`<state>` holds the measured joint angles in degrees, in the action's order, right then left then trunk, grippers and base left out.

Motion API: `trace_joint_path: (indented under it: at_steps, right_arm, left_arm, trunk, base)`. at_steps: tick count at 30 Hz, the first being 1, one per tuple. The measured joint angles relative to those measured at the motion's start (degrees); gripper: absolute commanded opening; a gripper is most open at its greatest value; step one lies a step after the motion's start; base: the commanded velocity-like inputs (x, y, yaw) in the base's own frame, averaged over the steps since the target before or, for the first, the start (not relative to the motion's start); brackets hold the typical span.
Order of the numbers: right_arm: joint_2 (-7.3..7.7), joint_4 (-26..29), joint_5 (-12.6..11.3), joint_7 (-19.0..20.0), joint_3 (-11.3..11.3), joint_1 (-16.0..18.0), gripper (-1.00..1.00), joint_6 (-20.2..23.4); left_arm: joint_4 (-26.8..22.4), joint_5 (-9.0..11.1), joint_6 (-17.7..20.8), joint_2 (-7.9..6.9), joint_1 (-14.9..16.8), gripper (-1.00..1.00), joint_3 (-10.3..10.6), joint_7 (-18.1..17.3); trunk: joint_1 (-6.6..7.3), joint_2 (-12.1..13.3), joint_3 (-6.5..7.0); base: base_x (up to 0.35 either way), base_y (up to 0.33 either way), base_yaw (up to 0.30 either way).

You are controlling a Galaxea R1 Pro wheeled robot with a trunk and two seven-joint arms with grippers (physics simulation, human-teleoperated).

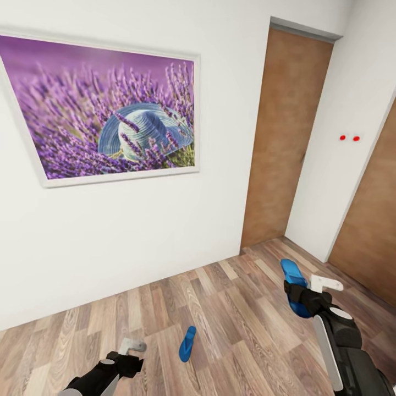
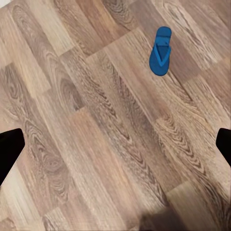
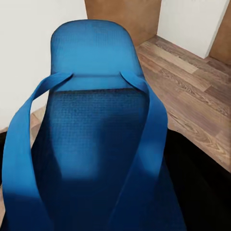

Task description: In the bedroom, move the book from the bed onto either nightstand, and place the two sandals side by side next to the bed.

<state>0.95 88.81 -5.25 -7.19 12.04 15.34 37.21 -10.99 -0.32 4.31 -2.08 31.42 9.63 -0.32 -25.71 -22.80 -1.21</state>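
Right tool (image 1: 300,297) at 4 o'clock in head view, pinching one blue sandal (image 1: 293,281) held off the floor; its sole and straps (image 3: 96,130) sit close before the right wrist camera. Second sandal (image 1: 187,343) flat on the plank floor (image 1: 236,308) at 6 o'clock, also in left wrist view (image 2: 160,50). Left tool (image 1: 129,357) at 7 o'clock, fingers spread, empty. Lavender picture (image 1: 104,110) on the wall at 10 o'clock.

I see two bright blue sandals (image 1: 187,344) (image 1: 292,280), a brown wood-grain plank floor (image 1: 231,308), white walls (image 1: 137,242), and a purple lavender picture (image 1: 104,107).
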Motion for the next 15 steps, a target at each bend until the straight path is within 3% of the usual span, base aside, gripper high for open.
trace_joint_path:
  at_steps: [15]
  right_arm:
    - [0.0, 0.7, 0.0, 0.0, 0.0, -0.9, -1.0, -1.0]
  left_arm:
    - [0.0, 0.0, 0.0, 0.0, 0.0, 1.0, 0.4, 0.0]
  trunk:
    - [-0.01, 0.0, 0.0]
  base:
    - [0.326, 0.0, 0.0]
